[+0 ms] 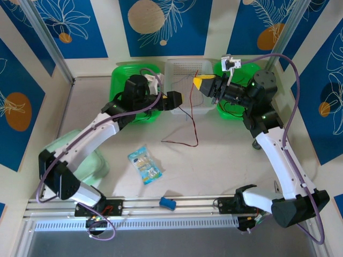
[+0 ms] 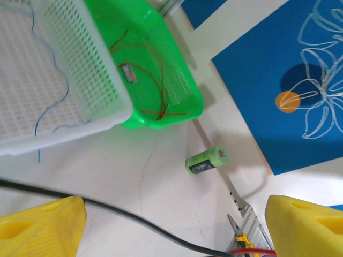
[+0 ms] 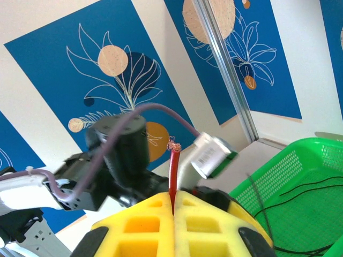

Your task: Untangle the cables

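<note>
Yellow pads (image 3: pixel 144 225) of the right tool (image 3: pixel 172 211) sit closest, pressed together and pinching a red cable (image 3: pixel 172 171). Its end pokes out at twelve o'clock. I think it is held high so the rest hangs down and pulls free. Its tail lies on the desk (image 1: pixel 236 160).

The left tool (image 2: pixel 174 227) is spread wide. A black cable (image 2: pixel 128 214) runs loose between its pads, not pinched.

At ten o'clock a white basket (image 2: pixel 80 64) holds a blue cable (image 2: pixel 59 75). Behind it, a green basket (image 2: pixel 182 80) holds thin red wires (image 2: pixel 155 69). The white basket's wall could snag the hanging cable. A snack bag (image 1: pixel 144 165) lies at seven o'clock from the tail, out of the way.
</note>
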You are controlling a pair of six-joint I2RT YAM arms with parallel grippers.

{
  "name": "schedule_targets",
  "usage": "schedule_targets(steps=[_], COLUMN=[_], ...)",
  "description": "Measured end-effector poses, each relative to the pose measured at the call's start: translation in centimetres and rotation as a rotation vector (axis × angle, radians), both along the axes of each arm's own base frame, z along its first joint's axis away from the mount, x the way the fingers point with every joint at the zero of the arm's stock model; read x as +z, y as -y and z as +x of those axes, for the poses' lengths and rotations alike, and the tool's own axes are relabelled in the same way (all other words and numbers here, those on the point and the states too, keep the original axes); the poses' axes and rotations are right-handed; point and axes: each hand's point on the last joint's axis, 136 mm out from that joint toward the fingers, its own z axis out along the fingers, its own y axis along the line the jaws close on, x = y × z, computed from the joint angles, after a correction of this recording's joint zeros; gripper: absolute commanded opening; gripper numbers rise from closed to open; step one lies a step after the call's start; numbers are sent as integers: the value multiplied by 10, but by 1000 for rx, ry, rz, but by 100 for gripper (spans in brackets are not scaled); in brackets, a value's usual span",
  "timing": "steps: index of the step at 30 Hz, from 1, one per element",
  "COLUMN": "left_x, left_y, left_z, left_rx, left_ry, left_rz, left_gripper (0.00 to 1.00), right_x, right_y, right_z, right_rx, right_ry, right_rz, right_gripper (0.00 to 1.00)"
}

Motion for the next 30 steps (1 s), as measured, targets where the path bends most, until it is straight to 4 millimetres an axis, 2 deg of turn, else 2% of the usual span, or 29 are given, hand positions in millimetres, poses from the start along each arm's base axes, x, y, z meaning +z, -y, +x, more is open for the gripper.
schedule_targets(steps=[6, 8, 9, 10, 11, 12, 16, 21, 26, 30], left_x=[-40, -46, -45, -41, -36, -31, -19, -12, 11, 34], left_y=[23, 31, 34, 37, 40, 42, 45, 37, 1, -30], left_z=[12, 9, 8, 7, 7, 8, 11, 19, 32, 38], left_rx=[-5, -14, -16, -21, -26, -30, -31, 3, 80, 147], left_ry=[-107, -128, -132, -131, -124, -111, -77, -38, 19, 67], left_rz=[11, 8, -1, -19, -38, -56, -95, -58, -38, -51], left_gripper=[86, 78, 68, 43, 15, 0, 0, 0, 0, 0], right_x=[0, 1, 3, 4, 5, 6, 9, 17, 19, 8], right_y=[0, 1, 1, 2, 2, 3, 12, 40, 84, 117], right_z=[-1, -2, -4, -5, -7, -8, -13, -15, -24, -22], right_rx=[-1, -1, -1, -2, -2, -3, -36, -158, -373, -531], right_ry=[-1, 1, 5, 9, 14, 18, 30, 58, 108, 106], right_rz=[1, 1, 2, 4, 5, 6, 6, 12, 45, 76], right_gripper=[0, 0, 0, 0, 0, 0, 0, 0, 0, 0])
